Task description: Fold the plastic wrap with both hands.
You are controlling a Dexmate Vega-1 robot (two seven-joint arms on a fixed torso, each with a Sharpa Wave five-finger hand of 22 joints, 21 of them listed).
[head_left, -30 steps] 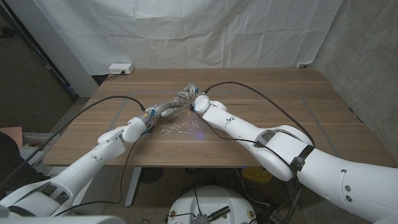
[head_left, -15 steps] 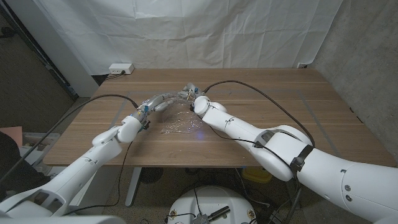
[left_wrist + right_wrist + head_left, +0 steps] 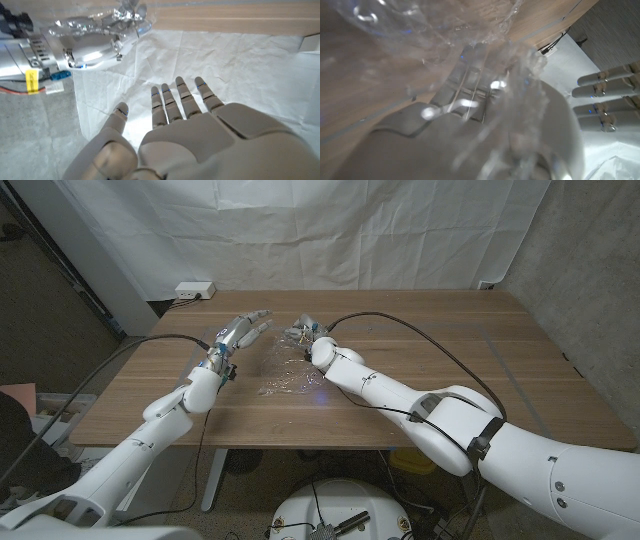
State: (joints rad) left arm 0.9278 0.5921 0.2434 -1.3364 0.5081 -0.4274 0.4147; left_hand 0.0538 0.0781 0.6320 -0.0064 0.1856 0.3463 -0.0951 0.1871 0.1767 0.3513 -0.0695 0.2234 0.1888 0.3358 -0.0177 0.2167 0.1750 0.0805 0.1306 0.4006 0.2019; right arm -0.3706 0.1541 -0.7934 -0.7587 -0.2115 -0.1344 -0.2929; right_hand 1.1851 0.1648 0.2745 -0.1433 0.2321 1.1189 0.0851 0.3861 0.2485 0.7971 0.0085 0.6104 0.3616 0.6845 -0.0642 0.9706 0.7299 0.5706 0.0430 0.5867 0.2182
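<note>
Two hands are meant to share this fold, but only one has the wrap (image 3: pixel 292 380) now. It lies crumpled and glinting at the centre of the head view on the table (image 3: pixel 480 370), trailing up toward the right hand (image 3: pixel 308 333), which sits just above centre with the film bunched over it; the right wrist view shows clear plastic draped across that hand's back and fingers (image 3: pixel 470 65), so I judge it is grasping the wrap, though the actual pinch is hidden. The left hand (image 3: pixel 240 330), upper left of centre, is lifted off the film with fingers straight and spread, holding nothing; the left wrist view confirms its open fingers (image 3: pixel 181 95). The sheet looks gathered rather than neatly doubled, so the fold seems only partly done, and flattening or another pass is probably left. Compared with a second ago, the left hand has drawn away from the right hand and the film, swinging up and leftward, while the right hand and the wrap have barely shifted.
</note>
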